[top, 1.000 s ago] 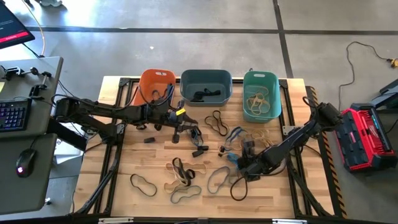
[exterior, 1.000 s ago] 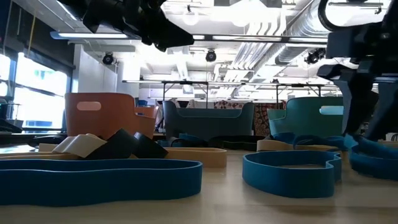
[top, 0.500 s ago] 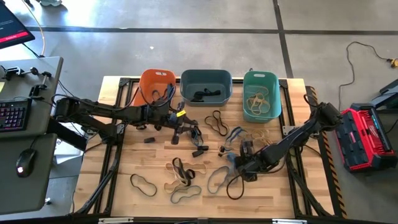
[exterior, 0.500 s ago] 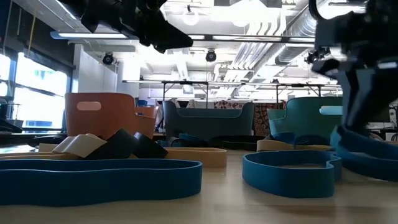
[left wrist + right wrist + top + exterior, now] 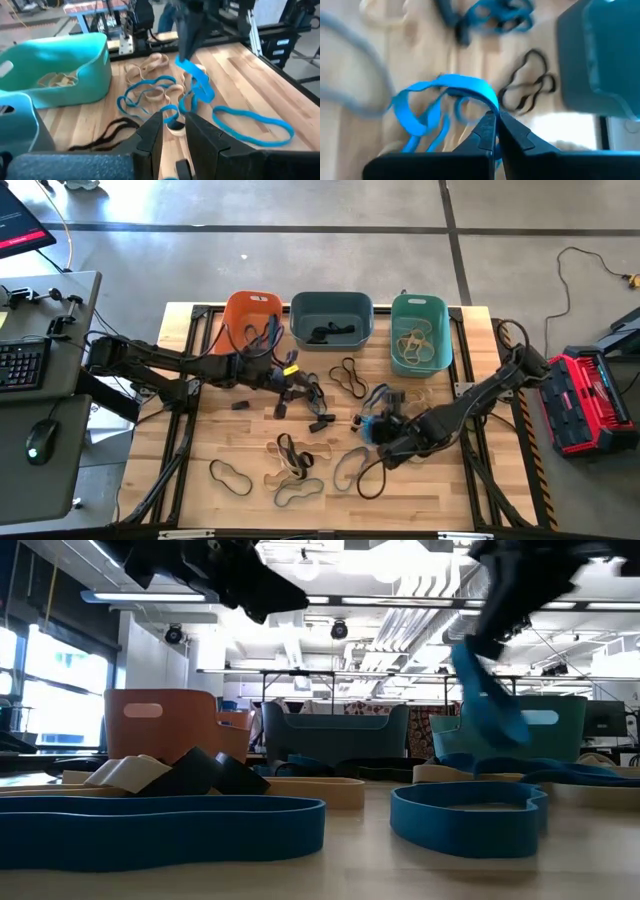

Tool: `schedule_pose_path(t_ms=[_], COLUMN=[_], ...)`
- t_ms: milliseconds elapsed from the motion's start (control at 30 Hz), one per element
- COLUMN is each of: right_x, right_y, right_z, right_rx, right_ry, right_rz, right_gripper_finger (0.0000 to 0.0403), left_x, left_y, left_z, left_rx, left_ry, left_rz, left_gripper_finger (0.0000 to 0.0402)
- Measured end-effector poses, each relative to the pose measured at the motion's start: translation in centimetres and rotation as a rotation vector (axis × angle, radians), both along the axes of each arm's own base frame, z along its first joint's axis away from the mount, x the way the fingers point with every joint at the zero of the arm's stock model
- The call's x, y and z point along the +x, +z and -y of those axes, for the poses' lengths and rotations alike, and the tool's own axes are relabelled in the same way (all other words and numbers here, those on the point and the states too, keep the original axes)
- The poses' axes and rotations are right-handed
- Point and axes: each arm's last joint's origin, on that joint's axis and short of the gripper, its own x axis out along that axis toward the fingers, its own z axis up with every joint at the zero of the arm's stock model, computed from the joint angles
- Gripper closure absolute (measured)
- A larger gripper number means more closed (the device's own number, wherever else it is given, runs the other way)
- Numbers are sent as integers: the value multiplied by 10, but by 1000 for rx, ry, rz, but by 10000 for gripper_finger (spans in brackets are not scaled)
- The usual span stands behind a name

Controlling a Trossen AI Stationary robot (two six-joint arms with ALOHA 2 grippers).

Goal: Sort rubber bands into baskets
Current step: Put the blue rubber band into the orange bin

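Since the earlier frames, the right gripper [image 5: 378, 429] is being raised off the table at lower centre-right of the high view, its jaws now pinched shut on a blue band [image 5: 451, 86], which is being lifted clear and is hanging in the low view [image 5: 487, 706]. The left gripper [image 5: 300, 388] is being held at centre-left below the orange basket [image 5: 240, 312], jaws narrowly parted, with no band seen between them. Sorting is judged partly done: dark bands are lying in the slate basket [image 5: 331, 305], tan ones in the teal basket [image 5: 418, 306], and blue loops in the orange one. Many loose bands [image 5: 290, 455] are still lying across the table [image 5: 180, 440], so much work is remaining.
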Motion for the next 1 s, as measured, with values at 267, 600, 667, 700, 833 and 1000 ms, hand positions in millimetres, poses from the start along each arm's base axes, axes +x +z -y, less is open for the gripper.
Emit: schedule_pose_path(t_ms=[267,600,667,700,833,1000], right_x=[18,38,40,41,45,55], right_y=[9,19,20,20,19,8], right_z=[7,21,25,27,35,42], right_rx=[-105,-161,-169,-169,-166,-180], right_ry=[-63,-174,-194,-203,-240,-270], right_rz=[218,407,423,426,435,419], right_gripper_finger=[402,402,402,402,402,402], left_x=[-2,-2,-2,-2,-2,-2], left_y=[-5,-5,-5,-5,-5,-6], left_z=[8,9,9,10,12,12], left_rx=[-4,-30,-30,-30,-51,-101], left_ry=[-21,-15,-15,-17,-17,5], left_rz=[-55,-63,-64,-64,-67,-76], left_gripper_finger=[327,327,327,327,328,328])
